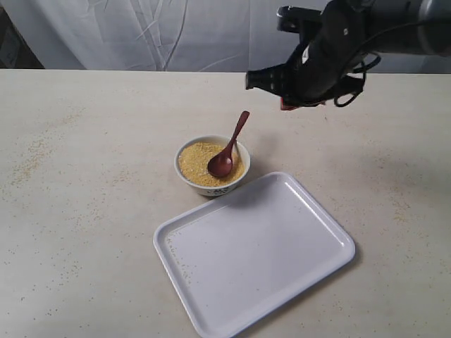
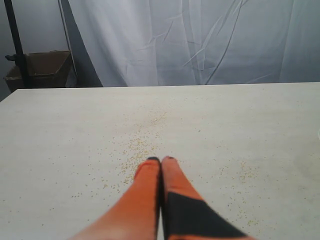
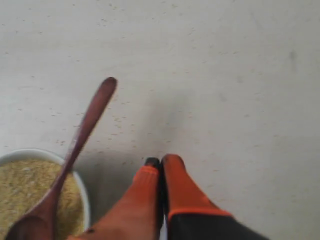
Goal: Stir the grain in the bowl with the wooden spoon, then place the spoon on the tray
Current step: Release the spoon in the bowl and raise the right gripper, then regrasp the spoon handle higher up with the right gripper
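The small white bowl (image 1: 211, 184) stands mid-table, filled with yellow grain (image 1: 196, 162). The dark wooden spoon (image 1: 227, 150) rests in it, its oval end on the grain and its handle leaning over the far right rim. The big white tray (image 1: 254, 250) lies just in front and to the right of the bowl. My right gripper (image 1: 285, 103) hangs above the table behind and right of the spoon handle, shut and holding nothing. In the right wrist view the spoon (image 3: 82, 137), bowl rim (image 3: 82, 187) and grain (image 3: 25, 192) sit beside the right gripper (image 3: 161, 161). My left gripper (image 2: 161, 159) is shut over bare table.
Loose grains (image 2: 140, 145) are scattered over the tabletop, thickest on the left side (image 1: 32, 158). A white curtain (image 1: 162, 32) hangs behind the table. A cardboard box (image 2: 42, 67) sits beyond the table's far edge in the left wrist view.
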`<move>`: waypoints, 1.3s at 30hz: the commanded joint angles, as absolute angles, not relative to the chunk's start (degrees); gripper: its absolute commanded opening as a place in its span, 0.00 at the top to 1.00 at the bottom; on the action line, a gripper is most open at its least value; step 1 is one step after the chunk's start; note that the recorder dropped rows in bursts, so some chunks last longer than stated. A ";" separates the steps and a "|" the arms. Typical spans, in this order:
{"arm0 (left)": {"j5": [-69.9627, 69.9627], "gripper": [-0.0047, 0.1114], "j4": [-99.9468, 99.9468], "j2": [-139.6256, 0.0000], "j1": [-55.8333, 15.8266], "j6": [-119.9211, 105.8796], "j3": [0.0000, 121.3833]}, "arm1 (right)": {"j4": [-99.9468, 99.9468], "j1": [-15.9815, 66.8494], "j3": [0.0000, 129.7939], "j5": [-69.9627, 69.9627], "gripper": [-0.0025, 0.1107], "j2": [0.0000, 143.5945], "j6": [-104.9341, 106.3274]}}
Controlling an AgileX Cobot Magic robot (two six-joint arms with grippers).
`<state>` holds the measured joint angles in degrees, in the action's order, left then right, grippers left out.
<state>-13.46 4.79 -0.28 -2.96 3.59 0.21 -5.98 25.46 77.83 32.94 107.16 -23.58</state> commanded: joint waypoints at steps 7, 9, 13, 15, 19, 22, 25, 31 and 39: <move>-13.24 0.96 4.76 0.00 -2.92 3.88 0.00 | -10.22 18.23 41.11 -47.82 0.98 94.74 -49.34; -13.24 0.96 4.76 0.00 -2.92 3.88 0.00 | -31.18 13.40 42.38 -54.73 0.98 102.39 -69.55; -13.24 0.96 4.76 0.00 -2.92 3.88 0.00 | -57.21 2.84 52.70 -63.49 0.98 117.91 -99.21; -13.24 0.96 4.76 0.00 -2.92 3.88 0.00 | -62.24 1.31 55.87 -63.01 0.92 121.44 -103.74; -13.24 0.96 4.76 0.00 -2.92 3.88 0.00 | -70.33 1.86 62.21 -62.85 0.64 126.33 -105.11; -13.24 0.96 4.76 0.00 -2.92 3.88 0.00 | -70.98 3.32 66.68 -62.12 0.52 129.01 -107.11; -13.24 0.96 4.76 0.00 -2.92 3.88 0.00 | -72.49 4.76 71.28 -59.41 0.54 131.46 -110.22; -13.24 0.96 4.76 0.00 -2.92 3.88 0.00 | -74.41 7.66 77.69 -56.16 0.55 135.29 -114.41; -13.24 0.96 4.76 0.00 -2.92 3.88 0.00 | -72.35 9.97 81.15 -53.12 0.61 137.05 -115.13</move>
